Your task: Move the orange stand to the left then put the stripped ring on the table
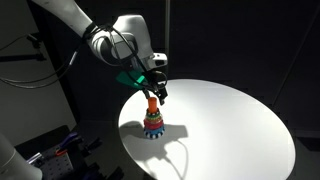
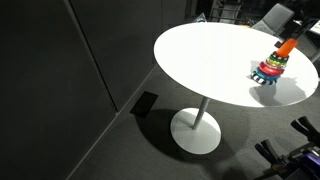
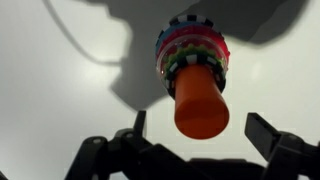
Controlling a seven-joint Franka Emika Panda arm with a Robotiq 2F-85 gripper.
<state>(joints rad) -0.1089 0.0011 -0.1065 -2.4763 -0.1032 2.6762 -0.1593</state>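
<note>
The orange stand (image 1: 152,103) is an upright peg with several coloured rings (image 1: 153,125) stacked round its lower part, on the round white table (image 1: 230,120). In the wrist view the peg's orange top (image 3: 201,102) fills the middle, with the ring stack (image 3: 192,50) behind it; a black-and-white checked ring edge shows at the far end of the stack. My gripper (image 1: 157,93) hovers right over the peg top, its open fingers (image 3: 205,132) either side of it without touching. The stand also shows in an exterior view (image 2: 286,47), with its rings (image 2: 270,70).
The stand is near the table's edge (image 1: 135,140). Wide bare tabletop (image 2: 210,55) extends away from it. Dark walls surround the table, and cluttered equipment (image 1: 50,150) sits on the floor below.
</note>
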